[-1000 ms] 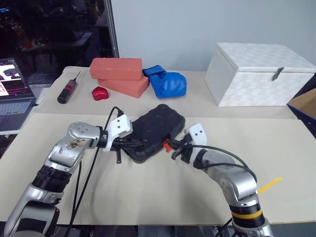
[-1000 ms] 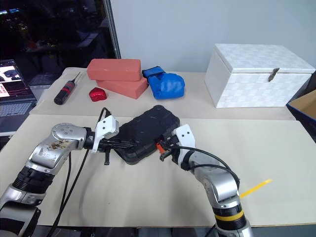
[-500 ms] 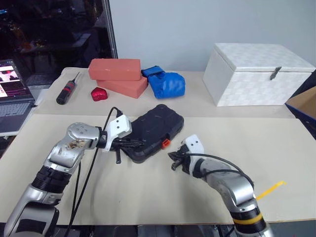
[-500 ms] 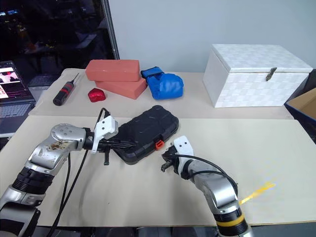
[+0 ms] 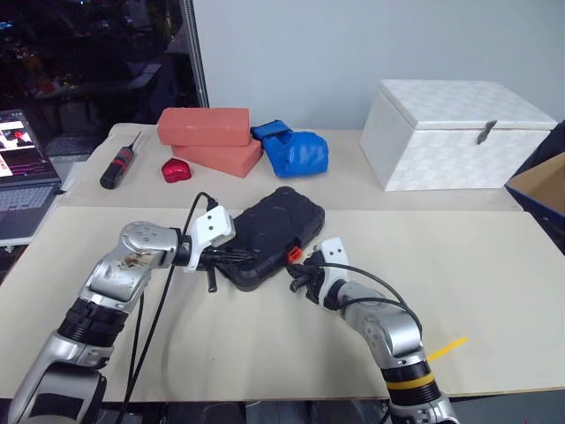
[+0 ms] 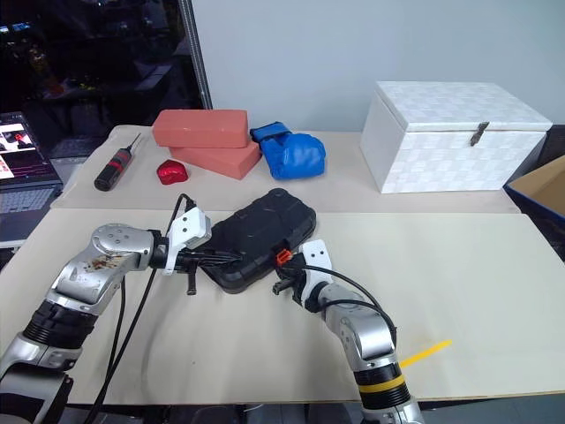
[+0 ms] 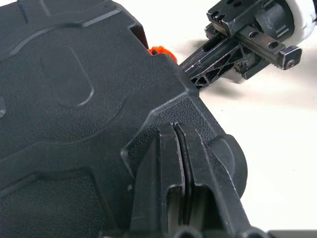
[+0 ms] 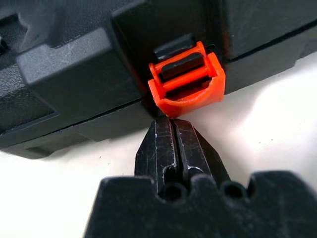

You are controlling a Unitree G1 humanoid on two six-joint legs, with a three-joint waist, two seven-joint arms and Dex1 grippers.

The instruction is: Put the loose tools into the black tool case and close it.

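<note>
The black tool case point(image 5: 275, 231) lies shut on the table's middle, its orange latch point(image 8: 186, 79) on the front edge facing my right arm. My left gripper point(image 7: 175, 133) is shut, and its fingers rest on the lid's near left corner. The right gripper point(image 8: 171, 125) is shut as well, its tips right under the orange latch and almost touching it. In the head views the right gripper point(image 5: 295, 270) sits just in front of the latch point(image 5: 295, 255). A loose screwdriver is in view at the back left.
At the back left lie a black screwdriver with red marks point(image 5: 119, 163), two red bricks point(image 5: 210, 137), a small red object point(image 5: 176, 170) and a blue glove point(image 5: 294, 150). A white box point(image 5: 455, 132) stands at the back right. A laptop point(image 5: 22, 181) sits far left.
My right gripper drew back from the case half a second ago and has now swung left, up to the orange latch again. The left gripper has stayed on the lid.
</note>
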